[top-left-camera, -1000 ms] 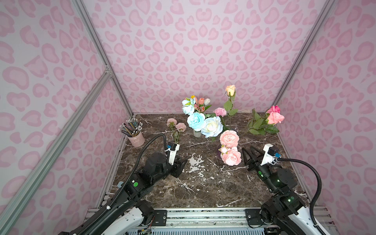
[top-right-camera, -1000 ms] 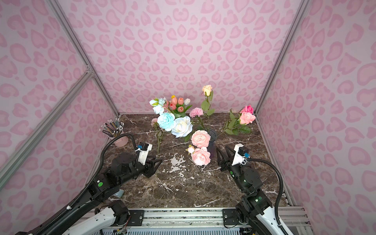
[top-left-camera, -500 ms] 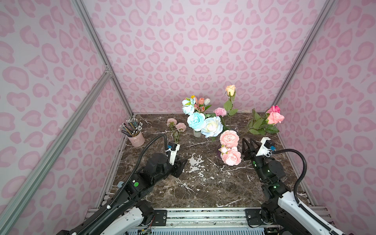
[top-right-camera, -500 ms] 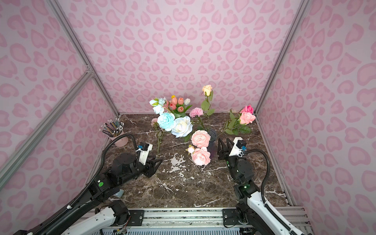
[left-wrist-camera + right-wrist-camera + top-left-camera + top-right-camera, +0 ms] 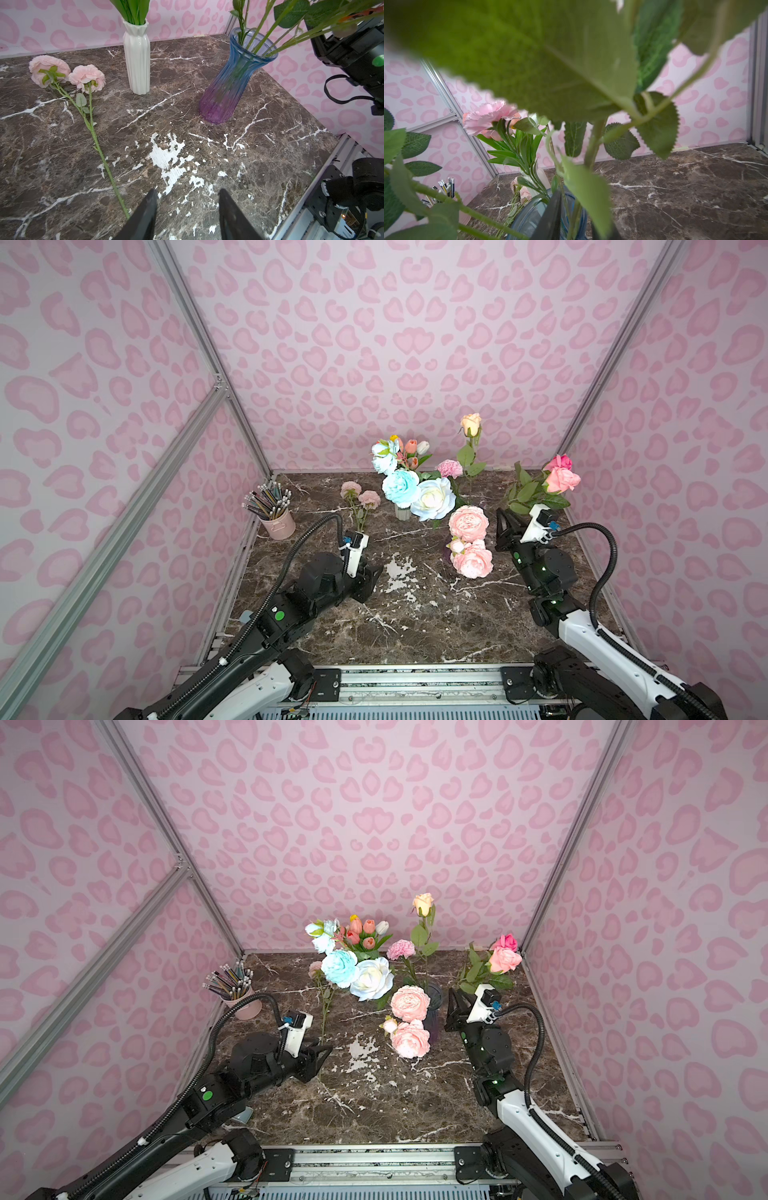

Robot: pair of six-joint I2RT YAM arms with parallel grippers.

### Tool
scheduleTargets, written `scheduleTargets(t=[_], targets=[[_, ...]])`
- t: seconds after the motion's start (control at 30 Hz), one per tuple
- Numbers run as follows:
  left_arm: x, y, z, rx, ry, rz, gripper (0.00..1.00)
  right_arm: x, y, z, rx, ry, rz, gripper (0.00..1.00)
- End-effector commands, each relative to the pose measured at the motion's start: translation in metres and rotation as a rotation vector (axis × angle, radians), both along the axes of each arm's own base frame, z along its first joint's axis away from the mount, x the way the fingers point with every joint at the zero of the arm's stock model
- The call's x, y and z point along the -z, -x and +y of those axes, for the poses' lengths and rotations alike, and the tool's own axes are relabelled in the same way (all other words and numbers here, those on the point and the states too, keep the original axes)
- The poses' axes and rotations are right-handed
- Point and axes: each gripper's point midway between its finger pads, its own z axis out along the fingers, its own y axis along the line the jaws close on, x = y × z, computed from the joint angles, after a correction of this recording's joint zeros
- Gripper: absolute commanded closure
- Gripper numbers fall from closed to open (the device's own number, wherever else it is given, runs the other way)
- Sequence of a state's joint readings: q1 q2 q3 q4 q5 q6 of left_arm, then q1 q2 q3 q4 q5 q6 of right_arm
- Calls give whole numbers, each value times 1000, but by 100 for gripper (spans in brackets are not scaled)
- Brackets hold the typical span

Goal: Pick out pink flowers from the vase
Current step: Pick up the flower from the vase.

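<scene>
**Tabletop**, 1: dark marble.

**Vases**, 2: glass vase, blue over purple, upright. White vase stands near it.

**Pencil cup**, 1: pink, by the left wall.

**Pink blooms in the glass vase:**
- pink peonies, 2 large with 1 bud
- roses, 1 pink and 1 magenta
- carnation, 1

**In the white vase:** salmon tulips, 4 seen.

**Flat on the tabletop:** sprig, 1, with 2 pale pink blooms.

**Other blooms:**
- blue peonies, 2
- white rose, 1
- peach rose, 1

**Hands**, 2:
- Left hand: fingers apart, empty, well above the tabletop. The sprig's cut end lies well below the fingers.
- Right hand: over the glass vase's mouth, fingers either side of a leafy stem. Whether they clamp it, cannot tell.
</scene>
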State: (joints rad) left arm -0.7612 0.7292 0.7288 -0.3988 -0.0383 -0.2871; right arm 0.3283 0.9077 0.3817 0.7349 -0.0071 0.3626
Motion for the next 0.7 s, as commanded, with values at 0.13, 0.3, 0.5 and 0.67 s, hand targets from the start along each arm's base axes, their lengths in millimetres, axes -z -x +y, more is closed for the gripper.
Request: scheduleTargets(t=[0.13,0.3,0.5,0.67], targets=[[-9,-1,-1,4,9,-26,49,-6,-6,7,-37,18,-17,87],[-19,8,-12,97,24,-44,49,-21,1,10,-55,83,-48,100],[-36,18,-24,187,65,-50,46,-43,20,10,-69,216,-96,100],[-47,23,-30,232,94,-73,46,-81,41,8,-74,296,-178,100]])
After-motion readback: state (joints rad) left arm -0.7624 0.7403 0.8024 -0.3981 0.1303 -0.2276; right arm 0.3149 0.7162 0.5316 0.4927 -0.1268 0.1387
